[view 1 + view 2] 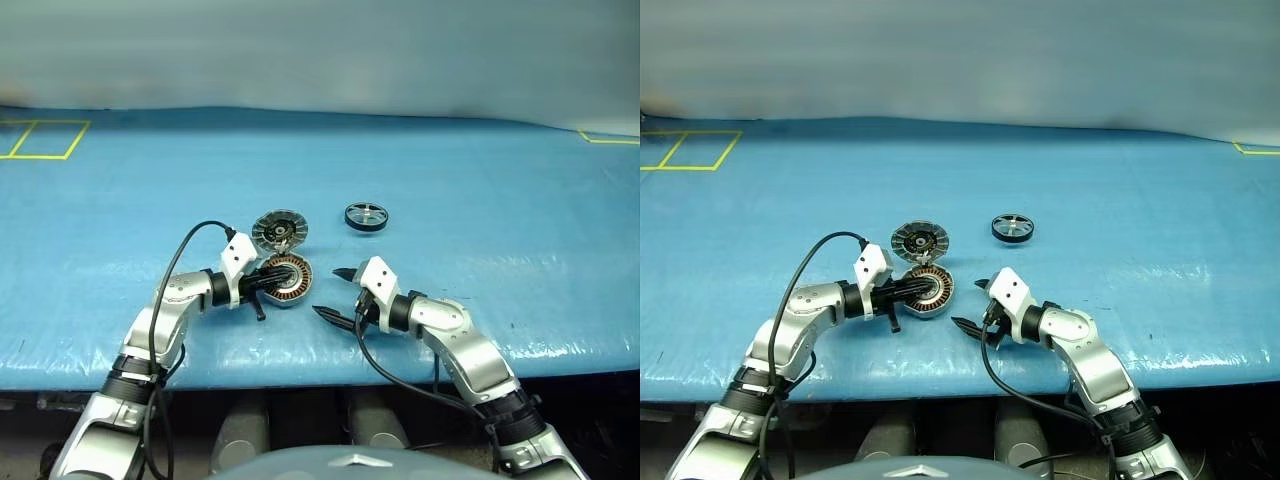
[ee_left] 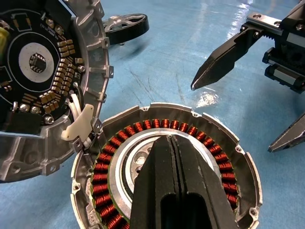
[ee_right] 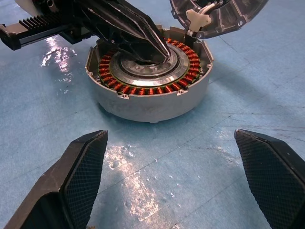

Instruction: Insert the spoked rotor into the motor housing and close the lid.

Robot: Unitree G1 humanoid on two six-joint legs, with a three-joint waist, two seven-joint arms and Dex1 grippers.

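Trouble likeliest at the motor housing (image 1: 290, 281): sat loose on the blue table (image 1: 480, 200), near its front edge, with the left gripper (image 2: 169, 140) pinched shut on nothing, tips set on or just over the metal centre. Could skid or tip under a sideways shove from there. Could also scrape the copper windings with those black tips.

Next worry, the lid (image 1: 279, 230): leaned open on its hinge just behind the housing, inner face showing. Might flop shut early if jolted and block the opening.

Smaller worry, the spoked rotor (image 1: 366, 216): lay flat and untouched, well apart from the housing, farther back and toward the right. Thin spokes and low rim, so probably awkward to pinch and prone to slip or seat crooked.

Right gripper (image 1: 328, 292) hovered just beside the housing, jaws spread wide, holding nothing. Would have to reach past the lid without clipping it.

Looked thus, by size:
- Housing: round silver-grey puck, ring of orange-copper coils around a bright metal centre, small tabs on the rim.
- Lid: grey disc of like width, dark board in the middle ringed by little tan parts, white clip at the hinge.
- Rotor: smallest, black ring with silver spokes and shiny hub.
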